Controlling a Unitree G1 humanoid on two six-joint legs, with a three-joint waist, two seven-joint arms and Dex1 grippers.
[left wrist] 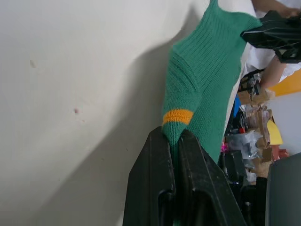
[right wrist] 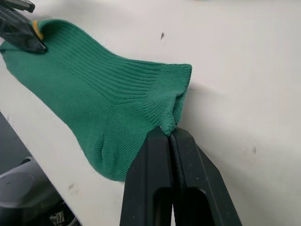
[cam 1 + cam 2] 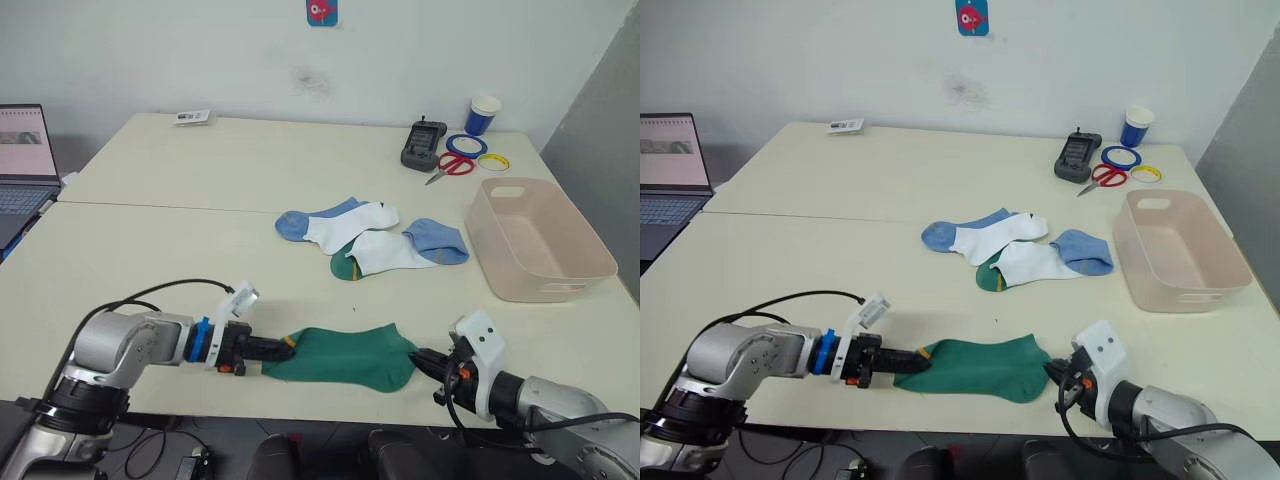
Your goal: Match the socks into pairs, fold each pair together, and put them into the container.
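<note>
The cream tabletop carries everything, with a laptop at its far left edge. On the right side sits the pale pink container, open side up and with no sock in it. Near the front edge a green sock is held just above the table, stretched between the two arms: the left gripper has its fingers clenched on the end with the yellow band, and the right gripper has its fingers clamped on the opposite end, pinching a fold of the knit. Farther back, between this sock and the container's left side, two white socks with light-blue heel and toe lie overlapping, and the second green sock shows from beneath the nearer one. At the far right corner stand a black handheld device, red-handled scissors, tape rings and a blue-and-white paper cup.
</note>
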